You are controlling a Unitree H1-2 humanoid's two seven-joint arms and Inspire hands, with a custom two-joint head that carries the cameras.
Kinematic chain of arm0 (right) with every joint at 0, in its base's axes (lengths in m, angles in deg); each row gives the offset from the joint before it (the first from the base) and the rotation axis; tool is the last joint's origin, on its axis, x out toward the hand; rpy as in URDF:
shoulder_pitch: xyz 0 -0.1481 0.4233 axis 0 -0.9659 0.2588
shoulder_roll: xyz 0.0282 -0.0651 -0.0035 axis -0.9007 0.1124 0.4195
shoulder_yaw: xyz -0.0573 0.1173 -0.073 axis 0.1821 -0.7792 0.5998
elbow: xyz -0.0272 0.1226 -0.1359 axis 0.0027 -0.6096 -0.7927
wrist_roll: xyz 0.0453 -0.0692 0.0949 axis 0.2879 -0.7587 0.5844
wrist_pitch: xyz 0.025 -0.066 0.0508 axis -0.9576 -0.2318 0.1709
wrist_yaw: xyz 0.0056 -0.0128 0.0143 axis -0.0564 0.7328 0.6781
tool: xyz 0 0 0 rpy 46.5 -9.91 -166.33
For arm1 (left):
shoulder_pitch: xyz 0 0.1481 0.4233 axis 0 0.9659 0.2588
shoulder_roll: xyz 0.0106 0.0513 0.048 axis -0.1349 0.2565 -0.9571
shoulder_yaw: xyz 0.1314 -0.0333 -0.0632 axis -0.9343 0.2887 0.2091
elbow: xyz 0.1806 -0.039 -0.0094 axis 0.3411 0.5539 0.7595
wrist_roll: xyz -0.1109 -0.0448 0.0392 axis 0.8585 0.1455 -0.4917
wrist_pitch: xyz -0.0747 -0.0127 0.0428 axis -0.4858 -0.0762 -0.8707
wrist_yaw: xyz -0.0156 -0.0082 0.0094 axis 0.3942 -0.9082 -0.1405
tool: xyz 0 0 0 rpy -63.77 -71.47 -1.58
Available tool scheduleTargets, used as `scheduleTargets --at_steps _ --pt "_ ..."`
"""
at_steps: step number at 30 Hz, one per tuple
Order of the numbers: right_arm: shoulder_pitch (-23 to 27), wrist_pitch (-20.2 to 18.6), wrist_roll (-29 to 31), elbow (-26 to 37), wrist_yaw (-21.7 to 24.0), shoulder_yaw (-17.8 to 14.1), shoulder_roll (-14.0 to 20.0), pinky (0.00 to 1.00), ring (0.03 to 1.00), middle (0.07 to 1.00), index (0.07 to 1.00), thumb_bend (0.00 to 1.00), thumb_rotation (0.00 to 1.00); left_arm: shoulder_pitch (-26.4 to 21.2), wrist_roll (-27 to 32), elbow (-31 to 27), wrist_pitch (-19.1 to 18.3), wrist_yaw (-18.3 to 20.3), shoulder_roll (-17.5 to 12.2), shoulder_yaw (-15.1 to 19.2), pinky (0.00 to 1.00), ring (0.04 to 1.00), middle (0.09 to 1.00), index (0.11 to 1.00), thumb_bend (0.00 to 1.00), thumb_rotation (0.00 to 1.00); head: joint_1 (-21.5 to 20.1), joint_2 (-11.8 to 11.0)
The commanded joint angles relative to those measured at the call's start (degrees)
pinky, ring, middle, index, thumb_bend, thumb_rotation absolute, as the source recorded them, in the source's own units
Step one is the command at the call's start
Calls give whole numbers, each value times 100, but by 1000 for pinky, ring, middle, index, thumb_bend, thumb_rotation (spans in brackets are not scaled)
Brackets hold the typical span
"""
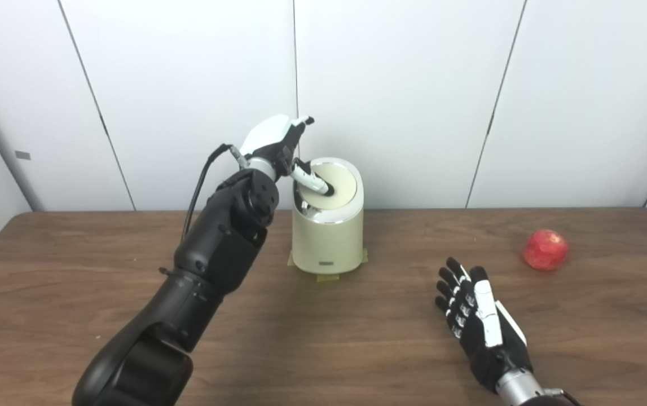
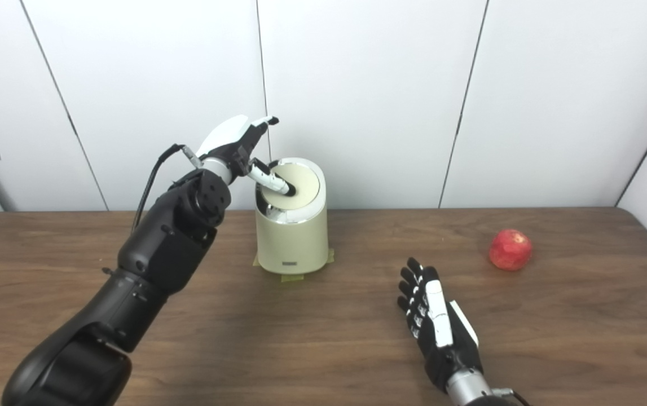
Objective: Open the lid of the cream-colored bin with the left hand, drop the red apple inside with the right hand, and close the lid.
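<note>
Two arms reach over the desk (image 1: 357,338), where the bin (image 1: 328,237) stands with the left hand (image 1: 278,144) pressing one finger on its lid (image 1: 337,183), the right hand (image 1: 478,316) lying open, empty, and the apple (image 1: 545,249) far right.

Both views look from the robot's head, side by side, tilted down and forward over the wooden counter (image 1: 323,316) toward the panelled white wall (image 1: 402,84) behind it. Each stands back enough to take in the counter's full width and both arms rising from the bottom edge. They share nearly the whole scene: the cream-colored bin (image 1: 328,237) under the left hand (image 1: 278,144), the right hand (image 2: 433,318) low in front, and the red apple (image 2: 510,249) beyond and to that hand's right. The right eye view sits slightly rightward, so everything lies further left in it.
</note>
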Motion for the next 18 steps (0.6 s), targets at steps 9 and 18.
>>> scheduleTargets --at_steps 9,18 --pt "215 164 41 110 9 19 0 1000 1000 1000 1000 715 1000 -473 -319 -16 272 -318 -183 -352 1000 992 993 997 910 35 20 42" --pt "208 166 15 110 20 27 45 1000 1000 1000 1000 709 1000 -500 -353 -88 303 -208 -204 -447 982 973 985 991 924 40 27 83"
